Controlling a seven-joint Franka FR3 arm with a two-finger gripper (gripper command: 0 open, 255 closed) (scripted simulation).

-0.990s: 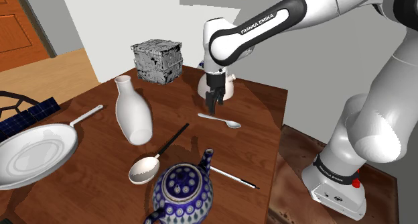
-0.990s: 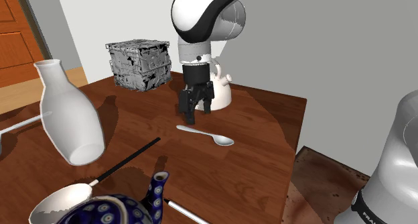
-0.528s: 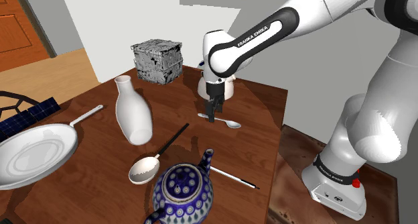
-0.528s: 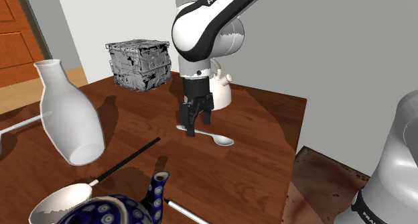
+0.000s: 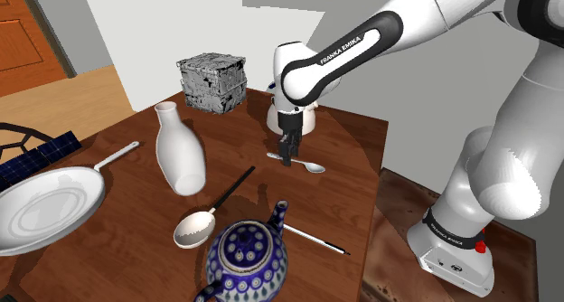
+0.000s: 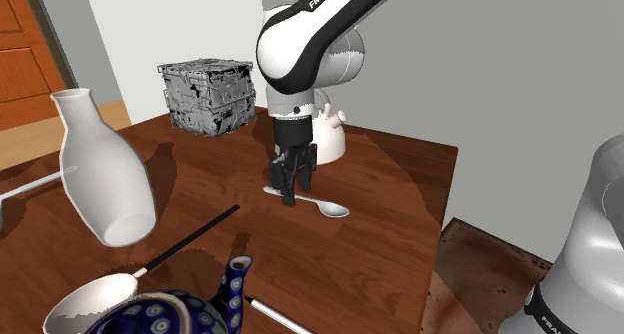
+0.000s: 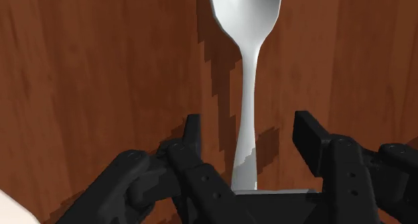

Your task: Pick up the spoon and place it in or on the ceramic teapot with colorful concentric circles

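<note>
The jaws are standing apart, one on each side of the spoon's handle, and neither is touching it. The gripper (image 7: 249,132) is pointing straight down at the brown wooden table (image 5: 352,151), with its black fingertips hanging at the tabletop just in front of the white kettle (image 5: 305,119). The spoon (image 7: 246,75) is lying flat on the wood near that kettle. It is showing as a plain, smooth, pale grey-white piece with a soft sheen. Its slender handle is widening into an oval bowl that is facing up. The handle is running back between the fingers and under the hand, while the bowl is lying clear beyond them. The teapot (image 5: 249,259), dark blue with white ringed dots, is sitting well apart from the kettle, at the table's opposite end.
</note>
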